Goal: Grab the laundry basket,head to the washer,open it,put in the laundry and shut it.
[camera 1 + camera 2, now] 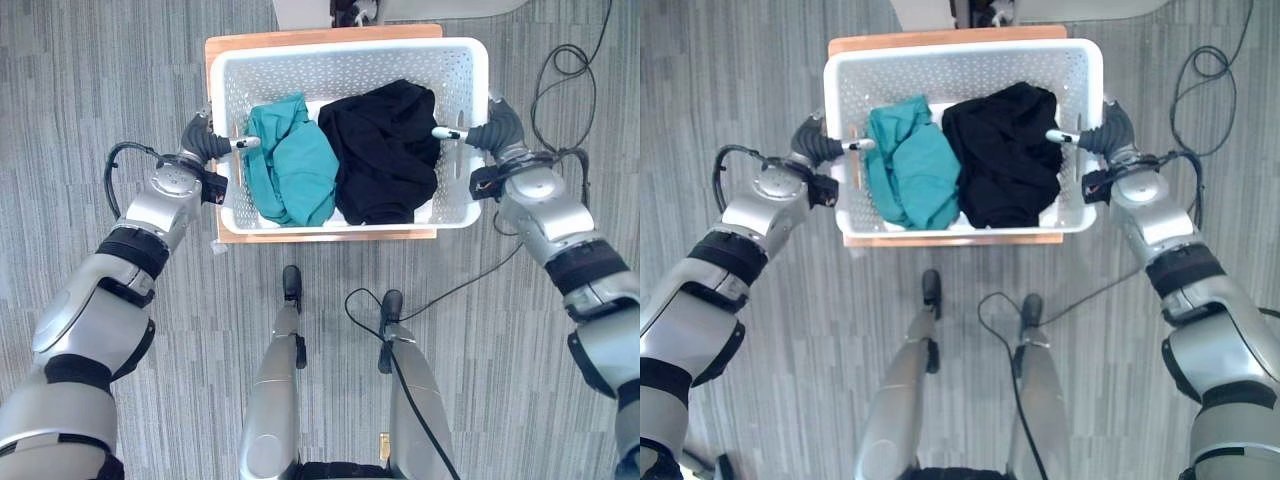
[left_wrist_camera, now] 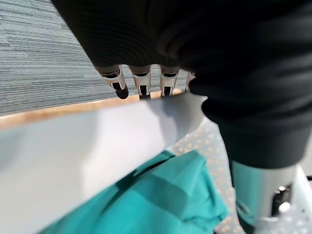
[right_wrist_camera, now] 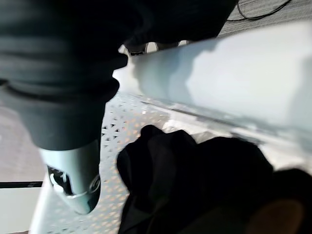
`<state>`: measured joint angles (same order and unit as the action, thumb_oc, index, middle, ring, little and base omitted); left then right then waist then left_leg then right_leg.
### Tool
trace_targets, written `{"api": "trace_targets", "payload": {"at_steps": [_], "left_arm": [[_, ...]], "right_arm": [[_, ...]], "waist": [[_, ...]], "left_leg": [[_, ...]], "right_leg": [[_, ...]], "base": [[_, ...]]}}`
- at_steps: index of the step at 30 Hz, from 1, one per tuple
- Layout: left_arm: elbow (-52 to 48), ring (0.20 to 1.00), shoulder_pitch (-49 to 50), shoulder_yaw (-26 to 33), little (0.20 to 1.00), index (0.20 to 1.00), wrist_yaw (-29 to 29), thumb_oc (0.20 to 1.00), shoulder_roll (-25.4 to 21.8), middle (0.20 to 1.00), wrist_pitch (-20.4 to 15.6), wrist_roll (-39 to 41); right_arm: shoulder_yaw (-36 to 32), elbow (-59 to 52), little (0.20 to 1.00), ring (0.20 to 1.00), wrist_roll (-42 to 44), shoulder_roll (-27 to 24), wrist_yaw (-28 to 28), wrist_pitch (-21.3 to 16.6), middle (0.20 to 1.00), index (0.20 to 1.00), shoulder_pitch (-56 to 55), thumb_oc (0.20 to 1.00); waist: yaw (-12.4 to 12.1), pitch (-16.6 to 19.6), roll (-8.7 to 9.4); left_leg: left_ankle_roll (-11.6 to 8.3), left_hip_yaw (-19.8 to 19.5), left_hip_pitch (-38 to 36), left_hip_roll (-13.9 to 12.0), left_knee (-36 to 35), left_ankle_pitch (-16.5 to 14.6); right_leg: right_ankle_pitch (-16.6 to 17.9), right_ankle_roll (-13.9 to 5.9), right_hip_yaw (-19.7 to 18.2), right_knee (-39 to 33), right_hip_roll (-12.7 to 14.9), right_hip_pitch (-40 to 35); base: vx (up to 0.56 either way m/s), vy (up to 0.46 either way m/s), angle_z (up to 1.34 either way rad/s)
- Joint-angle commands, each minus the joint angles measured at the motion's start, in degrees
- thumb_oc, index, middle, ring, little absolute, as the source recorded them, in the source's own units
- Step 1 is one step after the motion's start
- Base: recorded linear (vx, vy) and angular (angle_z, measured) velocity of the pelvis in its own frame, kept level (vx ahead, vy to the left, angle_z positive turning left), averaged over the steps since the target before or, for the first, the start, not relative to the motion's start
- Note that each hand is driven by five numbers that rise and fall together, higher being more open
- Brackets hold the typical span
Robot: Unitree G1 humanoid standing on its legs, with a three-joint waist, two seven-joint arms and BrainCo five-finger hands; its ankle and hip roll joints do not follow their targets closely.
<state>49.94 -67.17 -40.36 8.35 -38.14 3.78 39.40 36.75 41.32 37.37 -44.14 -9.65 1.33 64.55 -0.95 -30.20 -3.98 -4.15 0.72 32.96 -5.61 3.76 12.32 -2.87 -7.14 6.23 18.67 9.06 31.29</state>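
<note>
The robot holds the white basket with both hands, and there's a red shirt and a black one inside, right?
Not quite: no cloth is red. In the left eye view the white basket holds teal cloth beside black cloth, with the left hand and right hand at its sides.

White basket, teal and black laundry, grey striped floor.

The laundry basket [image 1: 345, 60] is white, its walls dotted with small perforations. Inside lie a plain teal garment [image 1: 290, 160] and a plain black garment [image 1: 385, 150]. The board [image 1: 320, 236] beneath shows light orange-brown wood edges. The carpet [image 1: 100, 80] is grey with fine, streaky stripes.
</note>
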Motion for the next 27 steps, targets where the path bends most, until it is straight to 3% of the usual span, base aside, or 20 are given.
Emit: {"api": "trace_targets", "payload": {"at_steps": [1,14,15,16,17,18,19,27], "left_arm": [[1.0,1.0,-3.3,0.4,1.0,1.0,-0.1,1.0,-2.0,1.0,-1.7,-0.4],[-0.5,1.0,-5.5,-1.3,1.0,1.0,-0.4,1.0,-2.4,1.0,-2.2,-3.9],[-1.1,0.922,-5.6,-1.8,0.922,0.922,-0.7,0.922,-2.9,0.922,-2.3,-3.8],[-1.4,0.529,-5.5,-2.1,0.529,0.529,-0.8,0.529,-3.1,0.529,-2.3,-3.7],[-1.3,0.31,-5.6,-2.2,0.31,0.31,-0.8,0.31,-3.1,0.31,-2.4,-3.6],[-1.0,0.2,-5.8,-2.3,0.2,0.2,-0.8,0.2,-3.0,0.2,-2.4,-3.7],[-0.6,0.2,-5.9,-2.1,0.2,0.2,-0.6,0.2,-2.8,0.2,-2.5,-4.4],[-2.0,0.2,-5.6,-0.7,0.2,0.2,0.7,0.2,-2.6,0.2,-3.3,-6.4]], "right_arm": [[-0.2,-1.9,1.0,1.0,-0.7,-1.7,0.9,-0.2,1.0,1.0,2.7,1.0],[2.5,-6.1,1.0,1.0,-1.4,-2.0,2.9,0.4,1.0,1.0,0.1,1.0],[3.0,-7.1,1.0,1.0,-1.7,-2.6,3.1,0.3,1.0,1.0,0.1,1.0],[3.3,-7.2,1.0,1.0,-1.8,-2.7,3.3,0.3,1.0,1.0,0.1,1.0],[3.5,-7.3,1.0,1.0,-2.0,-2.9,3.4,0.3,1.0,1.0,0.2,1.0],[3.8,-7.0,0.555,0.555,-2.3,-3.0,3.3,0.3,0.555,0.555,0.6,0.555],[3.8,-6.7,0.2,0.2,-2.7,-2.9,2.9,0.2,0.2,0.2,1.1,0.2],[1.7,-8.1,0.2,0.2,-5.6,-3.1,0.6,-0.3,0.2,0.2,0.9,0.2]], "waist": [[-1.1,0.4,0.85],[-0.7,0.4,1.63],[-0.7,0.4,1.66],[-0.7,0.4,1.64],[-0.6,0.4,1.63],[-0.6,0.4,1.64],[-0.5,0.4,1.72],[-0.5,0.4,1.64]], "left_leg": [[-2.72,-0.1,1.7,-2.6,7.9,-7.4],[-2.73,-0.5,3.3,-2.3,7.4,-7.0],[-2.77,-0.6,3.5,-2.3,7.3,-6.9],[-2.79,-0.6,3.7,-2.3,7.2,-6.8],[-2.82,-0.7,3.8,-2.3,7.1,-6.7],[-2.84,-0.7,4.0,-2.3,7.1,-6.6],[-2.9,-0.7,4.3,-2.3,6.6,-6.3],[-2.89,-0.8,4.4,-2.1,5.0,-5.6]], "right_leg": [[5.5,-1.37,-0.1,-6.7,2.5,-0.2],[5.8,-1.09,0.3,-6.7,2.6,1.3],[5.8,-1.09,0.3,-6.8,2.6,1.5],[5.9,-1.1,0.4,-6.9,2.6,1.6],[5.9,-1.13,0.5,-6.9,2.6,1.7],[6.0,-1.15,0.5,-6.9,2.7,2.0],[6.2,-1.28,0.5,-7.2,2.7,2.1],[6.3,-1.49,0.9,-7.6,3.0,2.6]], "base": [[0.02,0.017,-0.05],[0.01,0.003,-0.05],[0.0,0.0,0.0],[0.0,0.0,0.0],[0.0,0.0,0.0],[0.0,0.0,0.0],[0.0,0.0,0.0],[0.0,0.0,0.0]]}}
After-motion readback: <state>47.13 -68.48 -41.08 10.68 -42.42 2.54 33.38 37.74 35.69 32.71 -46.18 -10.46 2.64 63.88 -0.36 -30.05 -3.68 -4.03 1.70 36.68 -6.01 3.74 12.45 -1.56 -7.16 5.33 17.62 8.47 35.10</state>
